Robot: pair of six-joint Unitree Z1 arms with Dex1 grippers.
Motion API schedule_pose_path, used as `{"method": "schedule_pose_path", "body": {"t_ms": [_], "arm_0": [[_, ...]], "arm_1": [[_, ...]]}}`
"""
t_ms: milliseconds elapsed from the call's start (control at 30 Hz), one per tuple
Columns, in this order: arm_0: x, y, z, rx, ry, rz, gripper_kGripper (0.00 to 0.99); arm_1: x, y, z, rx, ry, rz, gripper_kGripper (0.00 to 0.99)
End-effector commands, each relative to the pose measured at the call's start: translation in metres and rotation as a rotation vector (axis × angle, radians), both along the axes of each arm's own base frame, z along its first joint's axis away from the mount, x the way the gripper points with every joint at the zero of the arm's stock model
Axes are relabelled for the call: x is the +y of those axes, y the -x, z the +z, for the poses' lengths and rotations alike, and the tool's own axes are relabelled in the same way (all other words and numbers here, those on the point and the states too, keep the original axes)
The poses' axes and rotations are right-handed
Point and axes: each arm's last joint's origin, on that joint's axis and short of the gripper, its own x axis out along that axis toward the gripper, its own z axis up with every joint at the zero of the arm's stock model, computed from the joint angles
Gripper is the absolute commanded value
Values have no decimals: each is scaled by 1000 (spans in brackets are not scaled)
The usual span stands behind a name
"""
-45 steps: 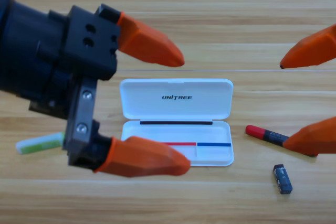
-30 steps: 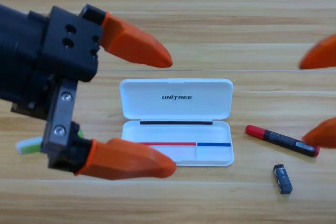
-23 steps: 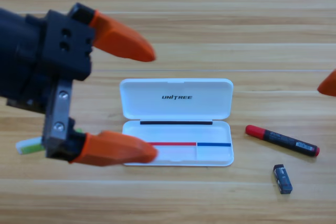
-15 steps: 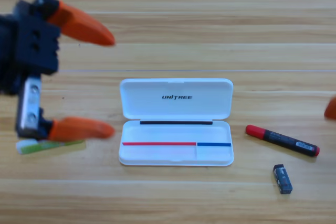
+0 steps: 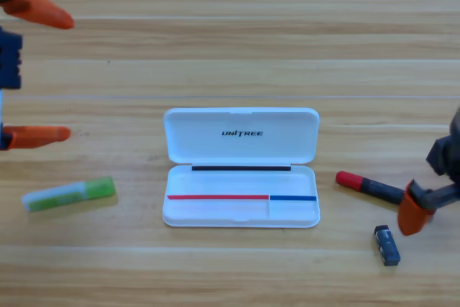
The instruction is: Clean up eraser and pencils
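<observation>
The black marker with a red cap lies right of the white case. My right gripper comes in at the right edge, low over the marker's right end, which it hides. The small dark eraser lies just below and left of that gripper, apart from it. The light-green stick lies on the table left of the case. My left gripper is still moving away at the left edge, open wide with nothing in it, above the green stick.
The white case lies open in the middle with its lid folded back and nothing in its tray. Wooden table stretches all round.
The left gripper has drawn back to the left edge, uncovering the green stick and the case. The right gripper drew back to the right edge, then came down low at the marker's right end.
</observation>
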Motion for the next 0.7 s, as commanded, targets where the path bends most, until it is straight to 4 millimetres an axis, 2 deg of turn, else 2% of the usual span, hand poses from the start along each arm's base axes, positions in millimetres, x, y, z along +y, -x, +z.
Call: {"method": "schedule_pose_path", "body": {"t_ms": [33, 233, 300, 400, 533, 700], "arm_0": [[20, -4, -28, -18, -99, 58, 957], [39, -2, -48, -29, -149, 81, 959], [42, -5, -46, -17, -134, 80, 959], [43, -12, -36, 4, -83, 90, 962], [38, -29, -29, 60, -36, 115, 965], [31, -65, -29, 222, -30, 168, 965]], "arm_1": [[30, -4, -30, 61, -8, -15, 953], [44, -16, -54, 90, 26, -64, 922], [47, -18, -62, 96, 34, -73, 920], [52, -21, -71, 101, 40, -73, 864], [57, -22, -80, 121, 41, -104, 862], [59, -22, -91, 144, 59, -124, 810]]}}
